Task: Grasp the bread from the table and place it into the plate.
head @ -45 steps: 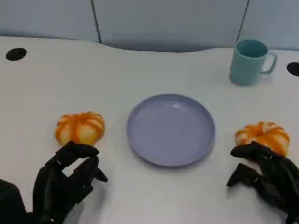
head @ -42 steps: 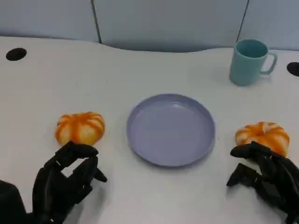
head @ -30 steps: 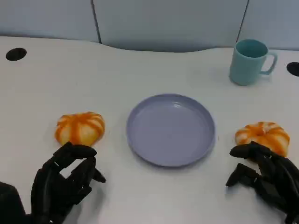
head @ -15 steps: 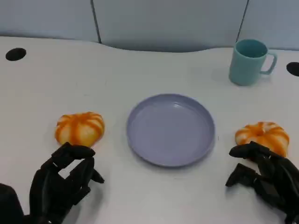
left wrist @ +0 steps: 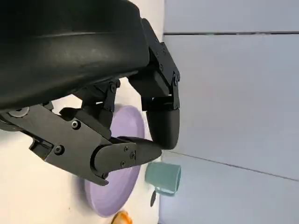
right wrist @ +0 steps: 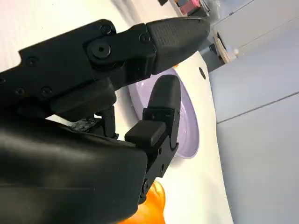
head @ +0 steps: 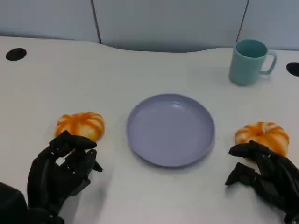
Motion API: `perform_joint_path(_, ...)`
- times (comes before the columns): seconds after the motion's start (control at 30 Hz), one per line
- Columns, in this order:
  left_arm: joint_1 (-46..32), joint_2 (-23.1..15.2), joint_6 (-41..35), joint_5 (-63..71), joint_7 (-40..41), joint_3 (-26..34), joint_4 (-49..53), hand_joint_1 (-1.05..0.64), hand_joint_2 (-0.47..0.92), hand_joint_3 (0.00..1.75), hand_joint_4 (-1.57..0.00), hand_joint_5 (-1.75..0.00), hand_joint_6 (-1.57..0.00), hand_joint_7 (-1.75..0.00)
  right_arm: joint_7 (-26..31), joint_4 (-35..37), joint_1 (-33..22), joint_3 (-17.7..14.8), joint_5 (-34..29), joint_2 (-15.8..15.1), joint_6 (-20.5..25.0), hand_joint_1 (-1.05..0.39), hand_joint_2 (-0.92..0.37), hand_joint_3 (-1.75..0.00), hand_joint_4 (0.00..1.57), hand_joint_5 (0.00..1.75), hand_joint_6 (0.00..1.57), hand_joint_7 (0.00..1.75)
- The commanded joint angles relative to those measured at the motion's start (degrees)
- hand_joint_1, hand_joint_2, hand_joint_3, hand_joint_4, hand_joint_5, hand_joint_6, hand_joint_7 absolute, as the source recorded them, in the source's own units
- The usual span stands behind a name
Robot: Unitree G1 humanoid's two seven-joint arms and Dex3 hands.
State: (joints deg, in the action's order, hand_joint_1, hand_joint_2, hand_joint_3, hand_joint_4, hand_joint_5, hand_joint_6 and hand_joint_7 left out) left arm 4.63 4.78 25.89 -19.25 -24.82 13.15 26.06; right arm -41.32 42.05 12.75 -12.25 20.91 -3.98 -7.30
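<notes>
While both buns (head: 80,125) (head: 261,134) lie ungrasped at nine and three o'clock of the bare plate (head: 171,129), left hand (head: 58,170) and right hand (head: 264,175) stay mostly closed, holding nothing.

No readable text, label, brand, number or sign anywhere. Plate (head: 171,129), teal mug (head: 248,61), both bread pieces (head: 81,125) (head: 262,134): plain surfaces, no print. Black hand shells: no marking legible. Small coloured items at far table edge in right wrist view (right wrist: 189,6): too blurred to read.
</notes>
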Motion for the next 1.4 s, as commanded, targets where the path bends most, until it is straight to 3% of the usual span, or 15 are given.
perform_joint_path(0.03,0.59,-1.10,1.98,0.19,-0.04,0.04,1.91,-0.31,0.75,0.56,-0.67,-1.57,-0.73,-1.06,0.45,0.74,-0.27,-0.07,-0.31,-0.69,0.37,-0.45,-0.92,-0.17,0.62,1.45,0.64,0.98)
perform_joint_path(0.5,0.75,-1.30,2.57,-0.05,0.02,-0.23,2.48,-0.31,0.77,0.52,-0.67,-1.57,-0.73,-1.05,0.46,0.75,-0.27,-0.06,-0.30,-0.69,0.37,-0.45,-0.92,-0.17,0.62,1.45,0.63,0.99)
perform_joint_path(0.53,2.03,-5.39,10.99,13.09,6.12,-1.16,1.94,-0.31,0.77,0.52,-0.67,-1.57,-0.73,-1.05,0.55,0.97,-0.13,-0.10,-0.26,-0.40,0.06,-0.45,-0.92,-0.17,0.62,1.45,0.63,0.99)
perform_joint_path(0.57,3.01,-8.47,17.42,23.21,10.97,-1.88,1.64,-0.36,0.83,0.36,-0.58,-1.20,-0.63,-0.73,0.62,1.14,-0.02,-0.13,-0.22,-0.18,-0.17,-0.45,-0.92,-0.17,0.62,1.45,0.63,0.99)
perform_joint_path(0.6,3.71,-10.58,21.89,30.37,14.71,-2.43,1.61,-0.39,0.88,0.24,-0.59,-0.85,-0.64,-0.38,0.67,1.25,0.05,-0.15,-0.21,-0.03,-0.33,-0.44,-0.92,-0.18,0.61,1.45,0.63,0.99)
perform_joint_path(0.67,4.26,-11.92,24.90,35.45,18.50,-3.01,2.35,-0.40,0.91,0.17,-0.60,-0.67,-0.66,-0.19,0.69,1.31,0.09,-0.17,-0.21,0.06,-0.41,-0.44,-0.92,-0.18,0.61,1.45,0.64,0.99)
perform_joint_path(0.7,6.48,-17.50,18.53,47.80,22.70,-5.26,-3.02,-0.47,0.92,0.15,-0.49,-0.57,-0.58,-0.13,1.22,0.83,-0.11,0.03,-0.49,0.18,-0.25,-0.44,-0.92,-0.18,0.61,1.45,0.64,0.98)
perform_joint_path(0.73,8.41,-22.00,13.10,58.10,26.00,-7.21,-7.25,-0.61,0.92,0.14,-0.27,-0.44,-0.42,-0.07,1.37,0.53,-0.17,0.08,-0.42,0.26,0.26,-0.44,-0.92,-0.18,0.61,1.45,0.65,0.99)
perform_joint_path(0.77,9.71,-25.02,9.30,65.23,28.38,-8.59,-10.10,-0.71,0.92,0.13,-0.13,-0.34,-0.31,-0.03,1.45,0.33,-0.21,0.10,-0.34,0.32,0.63,-0.44,-0.92,-0.16,0.62,1.44,0.65,0.98)
perform_joint_path(0.8,10.39,-26.61,7.13,69.18,29.90,-9.45,-11.57,-0.74,0.92,0.13,-0.08,-0.31,-0.27,-0.01,1.45,0.23,-0.22,0.10,-0.28,0.35,0.86,-0.45,-0.92,-0.16,0.63,1.43,0.65,0.98)
perform_joint_path(1.07,16.39,-30.58,-4.85,79.39,30.56,-16.53,-10.78,-0.83,0.92,0.13,0.00,-0.19,-0.15,0.00,1.27,0.57,-0.05,0.08,-0.32,0.57,0.53,-0.45,-0.92,-0.15,0.65,1.39,0.68,0.94)
perform_joint_path(1.2,22.22,-32.85,-10.26,79.46,24.60,-21.74,-6.51,-0.87,0.92,0.17,0.00,-0.07,-0.06,0.00,1.17,0.53,-0.27,0.13,-0.24,0.83,0.21,-0.45,-0.92,-0.15,0.66,1.39,0.68,0.94)
perform_joint_path(1.4,29.87,-33.38,-13.07,76.03,16.96,-27.92,2.01,-0.87,0.92,0.14,0.00,-0.04,-0.08,-0.01,1.42,-0.54,-0.86,0.39,-0.20,0.86,0.91,-0.44,-0.92,-0.16,0.66,1.39,0.68,0.94)
